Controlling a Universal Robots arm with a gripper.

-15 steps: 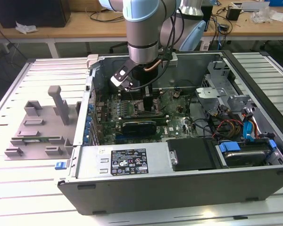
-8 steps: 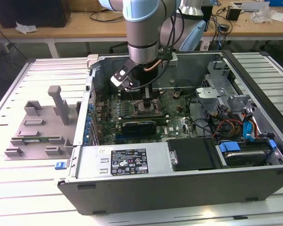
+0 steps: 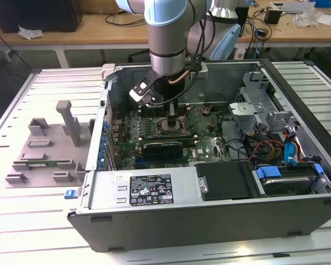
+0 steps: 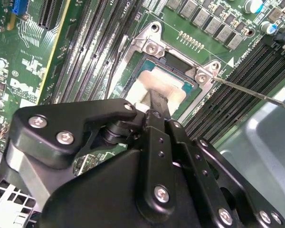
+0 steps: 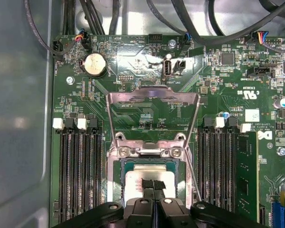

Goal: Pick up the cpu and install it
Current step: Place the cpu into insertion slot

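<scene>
Well to the exterior view's left of the socket (image 3: 171,124), a grey fixture (image 3: 47,146) sits on the tabletop (image 3: 22,221). The case (image 3: 209,221) lies open, so the arm can reach the socket from above. The load plate (image 5: 133,97) stands swung up, baring the seat. The cpu (image 5: 135,185) lies flat inside the socket. The pincer (image 5: 152,184) is narrow, its fingers pressed together and gripping nothing, with the tips on or just over the cpu's middle.

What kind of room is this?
Probably a robotics lab or workshop: a robot arm reaches into an open computer case lying on a slatted metal table, and wooden workbenches stand behind.
</scene>
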